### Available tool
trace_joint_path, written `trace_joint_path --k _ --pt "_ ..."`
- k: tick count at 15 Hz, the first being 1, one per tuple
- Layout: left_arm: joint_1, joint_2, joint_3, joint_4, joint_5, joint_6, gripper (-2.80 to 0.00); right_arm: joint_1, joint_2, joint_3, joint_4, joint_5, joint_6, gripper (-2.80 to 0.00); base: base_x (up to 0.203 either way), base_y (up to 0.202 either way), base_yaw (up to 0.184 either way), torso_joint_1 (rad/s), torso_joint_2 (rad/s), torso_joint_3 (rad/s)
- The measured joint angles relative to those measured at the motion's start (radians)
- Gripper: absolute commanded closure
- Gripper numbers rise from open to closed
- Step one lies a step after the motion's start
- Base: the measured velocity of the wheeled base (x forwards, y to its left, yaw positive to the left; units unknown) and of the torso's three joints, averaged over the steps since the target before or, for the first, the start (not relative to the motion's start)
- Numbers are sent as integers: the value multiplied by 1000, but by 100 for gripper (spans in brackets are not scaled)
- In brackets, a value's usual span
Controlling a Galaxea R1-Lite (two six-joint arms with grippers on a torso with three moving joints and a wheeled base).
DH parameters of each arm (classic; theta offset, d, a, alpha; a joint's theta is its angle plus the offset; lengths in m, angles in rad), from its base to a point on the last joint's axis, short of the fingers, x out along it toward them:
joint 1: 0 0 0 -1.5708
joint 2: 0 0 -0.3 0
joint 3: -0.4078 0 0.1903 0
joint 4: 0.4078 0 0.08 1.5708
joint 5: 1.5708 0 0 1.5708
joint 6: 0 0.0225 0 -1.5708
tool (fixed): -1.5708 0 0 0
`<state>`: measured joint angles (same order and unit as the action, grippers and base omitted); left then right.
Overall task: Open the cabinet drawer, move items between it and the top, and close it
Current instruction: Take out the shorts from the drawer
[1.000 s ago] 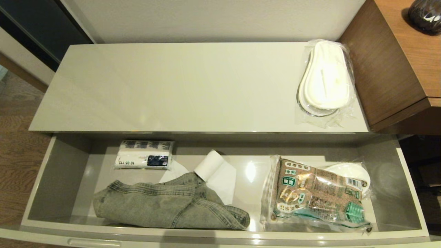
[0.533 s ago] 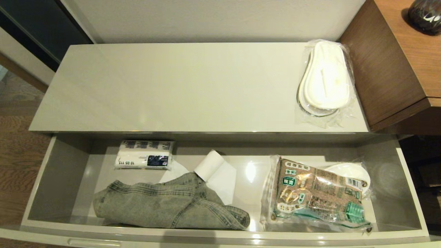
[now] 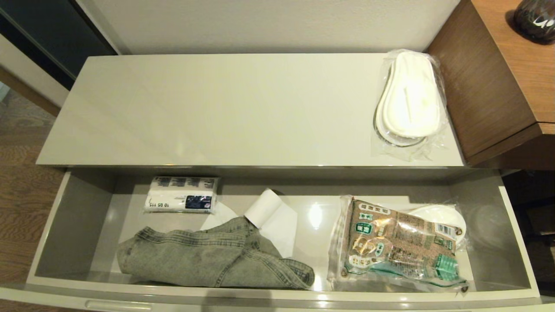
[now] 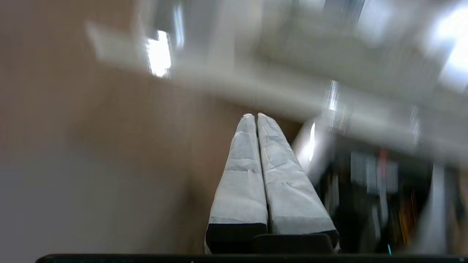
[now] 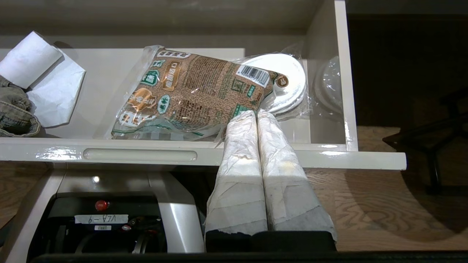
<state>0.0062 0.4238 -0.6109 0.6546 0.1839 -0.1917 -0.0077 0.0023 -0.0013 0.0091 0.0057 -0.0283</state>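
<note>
Denim jeans (image 3: pixel 208 255) lie bunched at the front-left of the cabinet drawer (image 3: pixel 73 225), which is pulled fully out — soft, floppy, probably moderately heavy for cloth, so they should sag and trail when lifted; best pinch looks like a thick fold near the middle of the heap, not the loose leg end. Wrapped slippers (image 3: pixel 409 99) sit at the far right end of the top (image 3: pixel 217 112), close to the brown wooden unit (image 3: pixel 485 86): light, flat, slick film, likely to slide, so take the bag edge or across the soles. Also in the drawer: printed packet (image 3: pixel 399 247) lying over a second white wrapped thing (image 3: pixel 446 216) at right, white paper roll (image 3: pixel 269 212) mid, a labelled roll (image 3: pixel 182 195) at the back left. Left gripper (image 4: pixel 256 115) has its fingers pressed together, empty, view blurred, apparently out beside the cabinet. Right gripper (image 5: pixel 256 111) likewise closed and empty, hanging in front of the drawer front near a recessed handle (image 5: pixel 140 154). Both surfaces are glossy and hard — things will skid. Wood floor (image 3: pixel 21 203) left, wall behind.
</note>
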Motion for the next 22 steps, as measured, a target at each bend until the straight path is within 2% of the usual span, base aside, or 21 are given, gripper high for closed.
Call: trace_joint_path --k 1,3,6,8,9,10,11,14,19,22 --pt "0 93 -29 79 -42 -22 0 0 0 0 0 0 0 0 0 0 0 0 0 0" --pt "2 279 -58 142 -128 -45 0 0 0 0 0 0 0 0 0 0 0 0 0 0" --pt "3 551 -81 90 -209 -67 0 0 0 0 -2 2 -8 0 0 0 0 0 0 0" --pt "2 713 -104 9 -316 -107 0 0 0 0 -3 4 -12 0 0 0 0 0 0 0" --pt "3 784 -120 -35 -389 -132 -280 0 0 0 -3 3 -8 0 0 0 0 0 0 0" --pt "3 841 -132 -83 -447 -159 -280 0 0 0 -2 1 -2 0 0 0 0 0 0 0" --pt "5 891 -139 -148 -477 -193 -280 0 0 0 -2 0 -1 0 0 0 0 0 0 0" --pt "0 989 -123 -387 -496 -322 -280 0 0 1 -1 0 -1 0 0 0 0 0 0 0" --pt "-4 1075 -80 -528 -476 -333 -280 0 0 1 -1 0 -2 0 0 0 0 0 0 0" --pt "-9 1109 -71 -610 -441 -325 -280 0 0 1 -1 0 -1 0 0 0 0 0 0 0"
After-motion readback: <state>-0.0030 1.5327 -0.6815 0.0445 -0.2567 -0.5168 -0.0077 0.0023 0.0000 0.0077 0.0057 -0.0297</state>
